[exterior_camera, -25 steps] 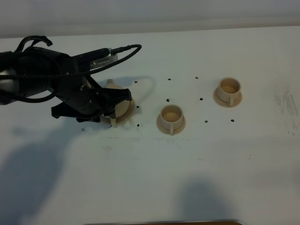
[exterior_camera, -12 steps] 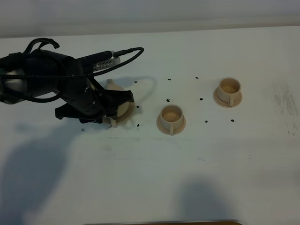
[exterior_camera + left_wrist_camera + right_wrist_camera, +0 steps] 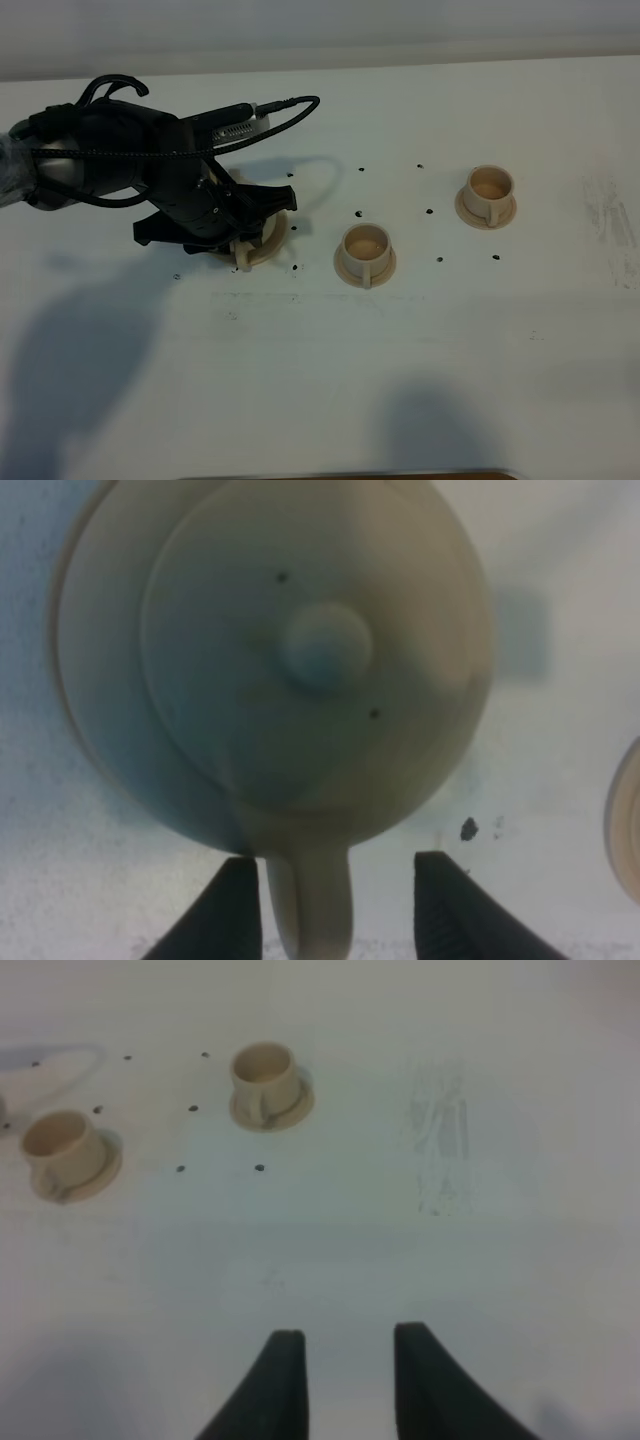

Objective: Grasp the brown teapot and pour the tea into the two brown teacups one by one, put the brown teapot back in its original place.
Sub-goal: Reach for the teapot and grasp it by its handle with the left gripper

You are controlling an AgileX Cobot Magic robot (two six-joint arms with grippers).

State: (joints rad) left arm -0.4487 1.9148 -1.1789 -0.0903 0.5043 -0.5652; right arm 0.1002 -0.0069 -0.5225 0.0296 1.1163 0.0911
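The brown teapot [image 3: 250,710] fills the left wrist view from above, lid knob in the middle, standing on its round saucer [image 3: 68,630]. My left gripper [image 3: 335,910] is open, one finger on each side of the teapot's loop handle [image 3: 312,905], not closed on it. In the exterior view the left gripper [image 3: 240,240] covers most of the teapot; the saucer's rim [image 3: 268,246] and the loop handle still show. The two brown teacups stand on their saucers, one in the middle [image 3: 365,252], one farther right [image 3: 488,192]. My right gripper [image 3: 345,1380] is open and empty over bare table.
The white table [image 3: 450,350] has small black dots around the cups and scuff marks [image 3: 610,215] at the far right. The left arm's cable [image 3: 285,105] loops above the teapot. Both cups also show in the right wrist view, one [image 3: 265,1080] beyond the other [image 3: 60,1148].
My left arm has moved right and forward, so the gripper now sits over the teapot and hides more of it. The cups have not moved.
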